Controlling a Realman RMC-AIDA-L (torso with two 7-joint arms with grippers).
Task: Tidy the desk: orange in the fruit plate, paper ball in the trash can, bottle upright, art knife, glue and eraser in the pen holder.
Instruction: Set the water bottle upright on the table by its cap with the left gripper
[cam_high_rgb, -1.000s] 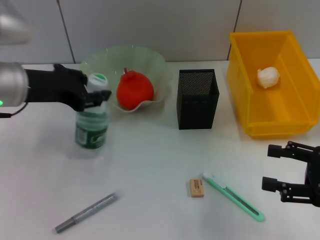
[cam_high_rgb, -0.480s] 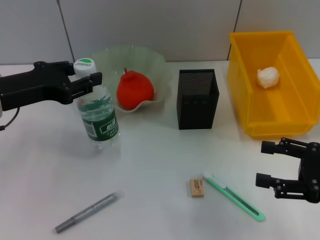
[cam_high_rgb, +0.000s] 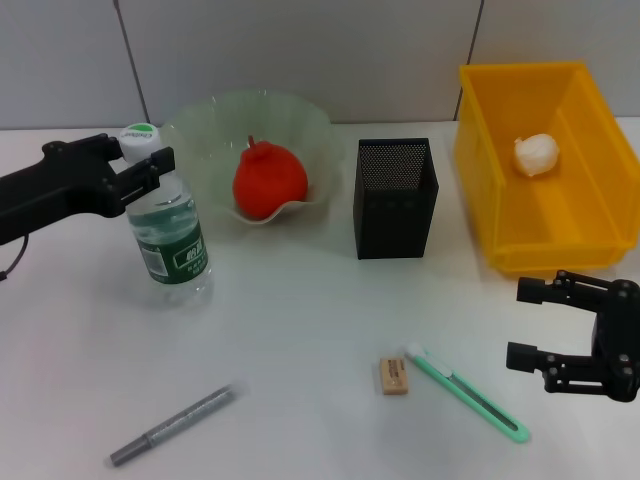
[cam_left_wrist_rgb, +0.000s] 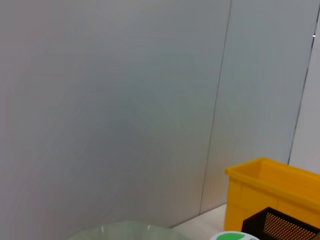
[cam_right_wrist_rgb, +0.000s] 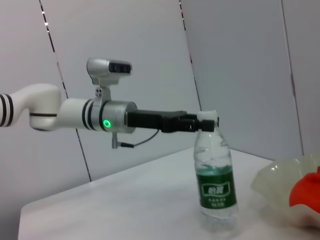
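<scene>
The bottle (cam_high_rgb: 168, 235) stands upright near the left edge of the desk (cam_high_rgb: 300, 330), toward the back. The left gripper (cam_high_rgb: 140, 165) is closed on its neck just under the green-and-white cap (cam_high_rgb: 139, 134); the right wrist view shows the same hold from the side. Just right of the bottle, at the back edge, the plate (cam_high_rgb: 290, 125) holds the orange (cam_high_rgb: 268, 180). The black mesh holder (cam_high_rgb: 395, 198) stands near the middle of the back edge and looks empty inside. In the back right corner the yellow can (cam_high_rgb: 540, 165) has the paper ball (cam_high_rgb: 536, 154) in it. Near the front edge, the eraser (cam_high_rgb: 394, 375) lies just left of the green knife (cam_high_rgb: 466, 393), whose tip nearly touches it. A grey glue pen (cam_high_rgb: 172, 425) lies toward the front left corner. The right gripper (cam_high_rgb: 528, 322) hovers low at the right edge, right of the knife, with its fingers spread open and nothing in them
</scene>
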